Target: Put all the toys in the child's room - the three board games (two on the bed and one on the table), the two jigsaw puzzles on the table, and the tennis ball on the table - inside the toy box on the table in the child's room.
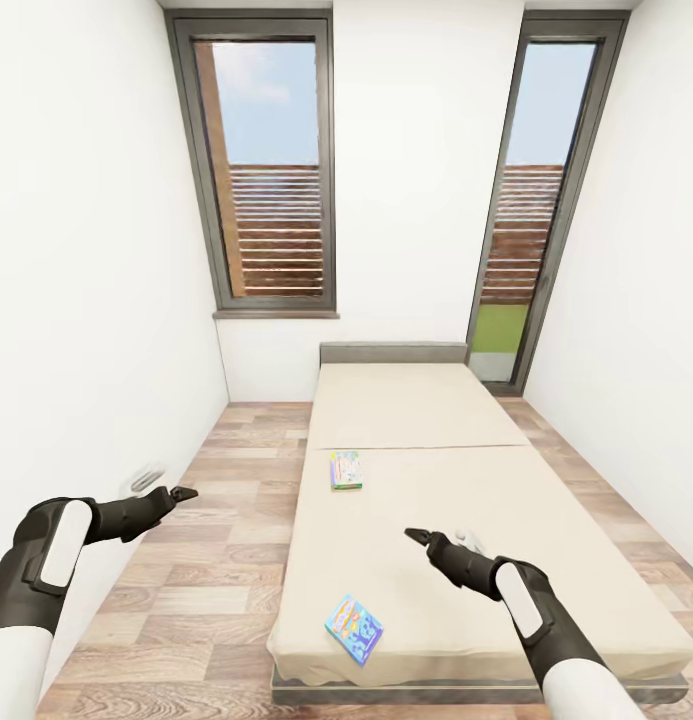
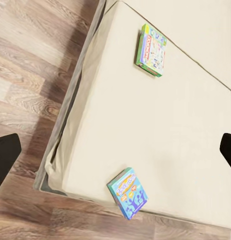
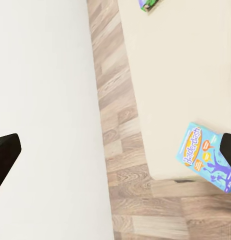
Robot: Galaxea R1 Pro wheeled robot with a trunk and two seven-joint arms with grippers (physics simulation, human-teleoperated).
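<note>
Two board games lie on the bed with its beige sheet. One with a green edge sits mid-bed near the left side. A blue one lies by the front left corner. My left gripper hangs open over the floor left of the bed, its wrist view showing both games. My right gripper is open above the sheet, up and right of the blue game. The table, toy box, jigsaw puzzles and tennis ball are out of view.
A strip of wood-plank floor runs between the bed and the white left wall. Two tall grey-framed windows stand behind the headboard. A narrower floor strip lies right of the bed.
</note>
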